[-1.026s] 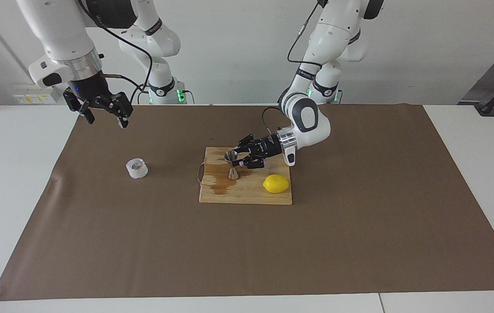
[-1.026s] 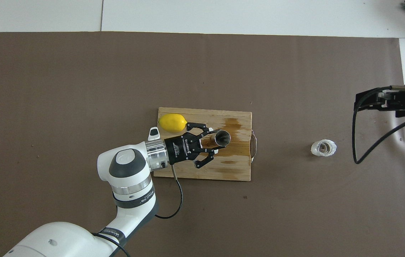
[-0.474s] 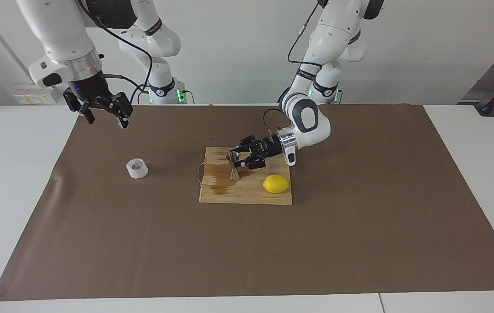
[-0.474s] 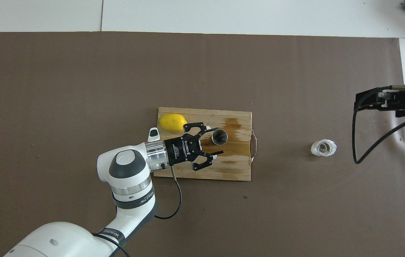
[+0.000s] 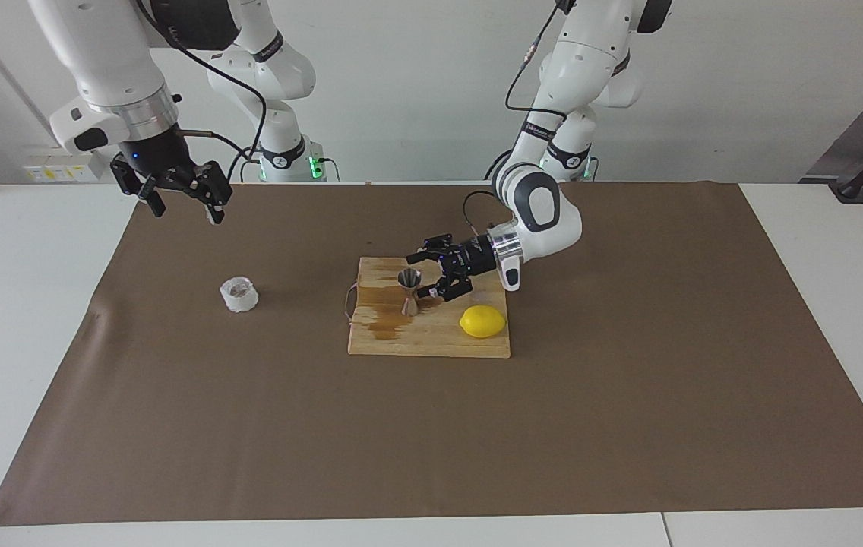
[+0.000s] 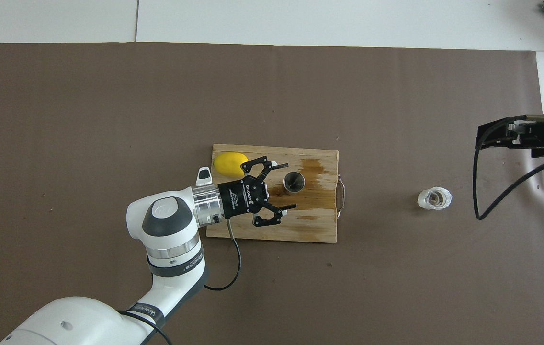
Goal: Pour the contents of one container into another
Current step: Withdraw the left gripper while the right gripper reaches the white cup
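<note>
Steel, shiny and hourglass-shaped, the small jigger [image 5: 409, 292] stands upright on the pale wooden cutting board [image 5: 431, 342], just off the tips of the left gripper [image 5: 422, 276]. Its jaws are released and spread wide, pointing at the jigger's upper cone without touching it; in the overhead view the jigger [image 6: 294, 182] sits clear of both fingertips, in line with the gap between them. The left arm reaches in low over the board, its gripper lying nearly level. A yellow lemon [image 5: 482, 321] rests on the same board beside the jaws' knuckles, toward the left arm's end. Dark wet stains mark the wood around and past the jigger.

The squat, whitish-clear ribbed cup [image 5: 238, 295] stands on the brown paper mat [image 5: 249, 425] that covers the table, well apart from the left jaws, toward the right arm's end. The right gripper [image 5: 182, 199] hangs high in the air over the mat's edge, jaws released and holding nothing, the cup well below them; this arm waits.
</note>
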You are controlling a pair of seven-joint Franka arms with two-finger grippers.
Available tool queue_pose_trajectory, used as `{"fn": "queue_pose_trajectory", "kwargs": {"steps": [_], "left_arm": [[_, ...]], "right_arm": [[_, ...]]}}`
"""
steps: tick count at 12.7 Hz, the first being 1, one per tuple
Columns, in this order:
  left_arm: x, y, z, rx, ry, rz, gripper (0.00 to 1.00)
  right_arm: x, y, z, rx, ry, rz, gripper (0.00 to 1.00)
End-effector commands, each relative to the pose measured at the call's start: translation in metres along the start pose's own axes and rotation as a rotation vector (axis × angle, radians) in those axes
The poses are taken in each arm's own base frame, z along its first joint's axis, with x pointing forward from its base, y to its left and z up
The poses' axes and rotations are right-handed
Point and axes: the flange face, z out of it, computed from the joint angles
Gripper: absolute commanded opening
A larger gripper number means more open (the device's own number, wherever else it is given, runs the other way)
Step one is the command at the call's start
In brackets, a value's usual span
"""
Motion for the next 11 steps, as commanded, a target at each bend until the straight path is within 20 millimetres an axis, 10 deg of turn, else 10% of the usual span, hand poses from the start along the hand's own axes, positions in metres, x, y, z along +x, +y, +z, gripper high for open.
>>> {"fn": "queue_pose_trajectory", "kwargs": {"steps": [1, 11], "left_arm": [[-0.022, 0.001, -0.008, 0.034, -0.04, -0.052, 1.0], [-0.092, 0.072, -0.066, 0.175, 0.115, 0.189, 1.0]], "right_arm": [[-0.002, 0.004, 0.0, -0.004, -0.017, -0.021, 1.0], [-0.019, 0.011, 0.043, -0.007, 0.045, -0.837, 1.0]]}}
